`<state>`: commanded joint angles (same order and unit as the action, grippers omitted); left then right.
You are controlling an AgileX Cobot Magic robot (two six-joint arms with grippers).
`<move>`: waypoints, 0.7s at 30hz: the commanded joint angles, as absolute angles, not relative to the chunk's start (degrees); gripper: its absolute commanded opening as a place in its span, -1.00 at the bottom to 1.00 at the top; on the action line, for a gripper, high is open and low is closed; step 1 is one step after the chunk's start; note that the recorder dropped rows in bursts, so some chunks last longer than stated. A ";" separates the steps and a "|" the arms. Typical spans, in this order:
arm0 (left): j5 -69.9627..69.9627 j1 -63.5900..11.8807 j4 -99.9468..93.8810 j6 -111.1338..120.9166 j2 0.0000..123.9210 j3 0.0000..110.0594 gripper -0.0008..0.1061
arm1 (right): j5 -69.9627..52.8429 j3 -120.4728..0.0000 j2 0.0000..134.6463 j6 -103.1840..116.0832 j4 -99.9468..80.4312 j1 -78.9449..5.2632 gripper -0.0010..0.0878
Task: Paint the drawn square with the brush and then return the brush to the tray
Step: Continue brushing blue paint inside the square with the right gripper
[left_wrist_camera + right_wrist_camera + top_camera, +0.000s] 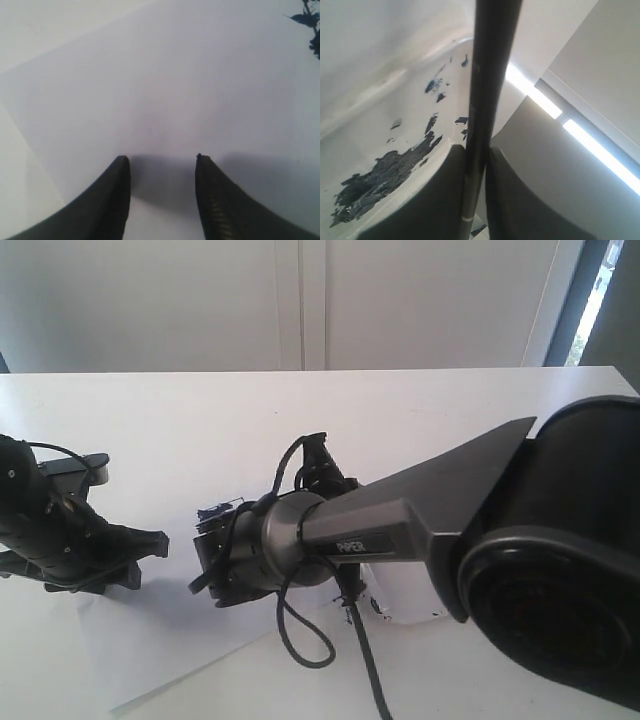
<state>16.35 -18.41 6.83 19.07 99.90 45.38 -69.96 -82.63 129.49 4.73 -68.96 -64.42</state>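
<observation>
The right pincer (pixel 474 150) is pressed onto the handle of the long, thin black brush (pixel 490 75), which runs out between its jaws; the tip is out of view. Beside the handle in the right wrist view lies the shallow glossy white tray (pixel 380 100) with its raised rim, a ragged dark blue-black paint puddle (pixel 380 185) and loose splatters. So the brush is in hand close to the tray. I judge this to be either a reload or the start of putting the brush back, and the frames do not settle which. The drawn square (pixel 306 19) shows only as a ragged dark-blue mark at the edge of the left wrist view, so some paint seems to be down, but I cannot tell how much of the outline is filled. If the square is done, the next move calls for lowering the brush flat inside the rim and only then letting go, clear of the puddle. If not, it has to carry a wet tip across to the mark without dripping. The left pincer (pixel 161 159) hangs spread and empty over the flat white paper sheet (pixel 160 75). The paper lies on a plain white counter (pixel 200 410) that the bulky dark right arm (pixel 420 510) reaches across. Behind is a pale panelled wall (pixel 150 300), with a bright window strip (pixel 600 290) at one side.
</observation>
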 joint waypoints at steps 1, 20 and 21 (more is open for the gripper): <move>16.37 -18.41 6.83 19.07 99.90 45.38 -0.09 | -69.96 -82.63 129.49 4.73 -68.96 -64.42 -0.98; 16.81 -18.41 6.83 19.07 99.90 45.38 -0.09 | -69.96 -82.63 129.49 4.73 -70.23 -59.30 -0.98; 16.81 -18.41 6.83 19.07 99.90 45.38 -0.09 | -69.96 -82.63 129.49 4.73 -70.23 -59.46 -0.98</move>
<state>16.81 -18.41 6.83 19.07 99.90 45.38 -69.96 -82.63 129.49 4.73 -70.23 -59.46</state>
